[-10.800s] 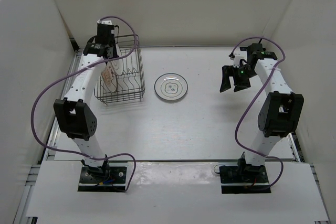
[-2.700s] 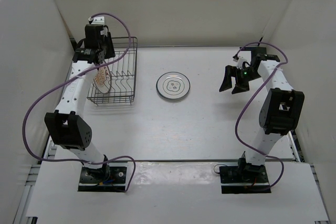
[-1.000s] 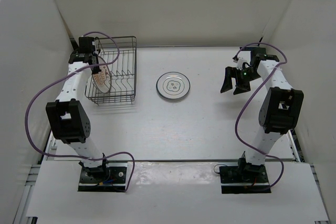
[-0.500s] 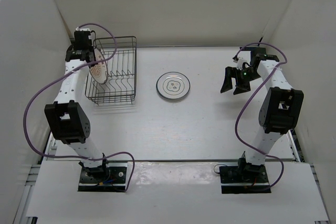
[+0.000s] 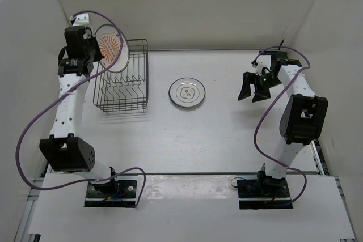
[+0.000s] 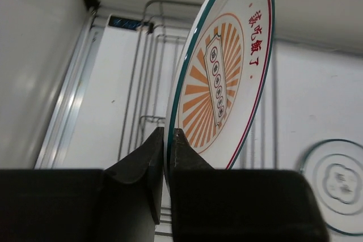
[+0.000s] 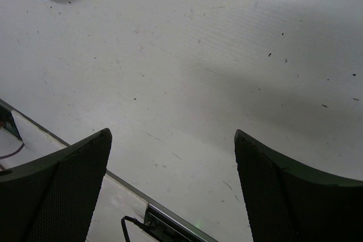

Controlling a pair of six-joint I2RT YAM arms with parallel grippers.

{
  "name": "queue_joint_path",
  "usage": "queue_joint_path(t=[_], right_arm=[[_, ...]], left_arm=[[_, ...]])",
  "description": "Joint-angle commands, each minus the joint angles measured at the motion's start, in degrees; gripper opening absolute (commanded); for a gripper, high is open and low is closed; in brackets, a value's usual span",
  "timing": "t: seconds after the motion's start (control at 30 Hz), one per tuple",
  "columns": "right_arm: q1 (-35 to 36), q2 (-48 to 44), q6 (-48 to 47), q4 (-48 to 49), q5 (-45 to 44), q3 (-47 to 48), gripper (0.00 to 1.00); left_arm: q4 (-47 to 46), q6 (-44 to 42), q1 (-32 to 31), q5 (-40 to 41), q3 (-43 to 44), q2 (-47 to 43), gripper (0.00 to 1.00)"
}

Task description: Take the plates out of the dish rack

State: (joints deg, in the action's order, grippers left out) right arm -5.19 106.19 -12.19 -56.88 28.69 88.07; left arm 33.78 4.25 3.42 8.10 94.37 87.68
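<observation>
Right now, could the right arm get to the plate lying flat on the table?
Probably yes. The right gripper hangs open above the table, and nothing stands between it and the plate.

Upper left of the top view: my left pincer (image 6: 167, 134) grips the white round plate with an orange sunburst centre (image 5: 109, 46) over the far left end of the dark wire dish rack (image 5: 121, 107). Right of the rack, mid-frame, a white round ring-patterned plate (image 5: 187, 93) lies flat on the white counter (image 5: 198, 140).
</observation>
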Motion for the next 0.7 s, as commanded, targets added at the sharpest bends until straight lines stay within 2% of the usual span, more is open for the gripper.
queue_joint_path(t=[0.0,0.13,0.17,0.23,0.27,0.33,0.37,0.43,0.47,0.5,0.67], right_arm=[[-0.1,-0.8,0.1,-0.2,1.5,0.6,0.90],[-0.1,-0.3,0.3,-0.4,1.7,0.9,0.90],[0.0,-0.2,0.3,-0.3,1.8,0.7,0.90],[0.0,-0.2,0.3,-0.3,2.1,0.2,0.90],[0.0,-0.3,0.1,-0.3,1.9,0.0,0.90],[0.0,-0.3,-0.3,-0.5,2.0,-0.5,0.90],[0.0,-0.2,-0.5,-0.5,1.8,-0.8,0.90],[0.0,-0.3,-0.6,-0.5,1.9,-0.9,0.90],[0.0,-0.3,-0.6,-0.4,1.9,-1.1,0.90],[0.0,-0.2,-0.5,-0.3,1.9,-1.1,0.90],[0.1,-0.1,-0.3,0.1,1.9,-1.2,0.90]], left_arm=[[-5.8,3.1,0.0,-11.8,1.7,-7.2,0.00],[-5.4,8.8,-0.1,-21.2,-2.4,-11.1,0.00],[-6.1,11.6,-0.2,-25.7,-3.8,-13.6,0.00],[-9.1,15.7,-0.2,-30.4,-13.1,-15.7,0.00],[-9.8,17.8,-1.0,-33.1,-14.9,-18.5,0.00],[-9.1,18.6,-3.2,-35.5,-18.4,-19.7,0.00],[-8.6,18.9,-3.2,-36.2,-23.0,-21.1,0.00],[-8.9,20.8,-6.7,-38.9,-26.3,-23.2,0.00],[-10.5,22.4,-7.3,-39.4,-32.0,-24.6,0.00],[-11.2,23.6,-9.0,-40.0,-34.1,-26.0,0.00],[-13.5,23.7,-14.0,-38.9,-45.0,-29.7,0.00]])
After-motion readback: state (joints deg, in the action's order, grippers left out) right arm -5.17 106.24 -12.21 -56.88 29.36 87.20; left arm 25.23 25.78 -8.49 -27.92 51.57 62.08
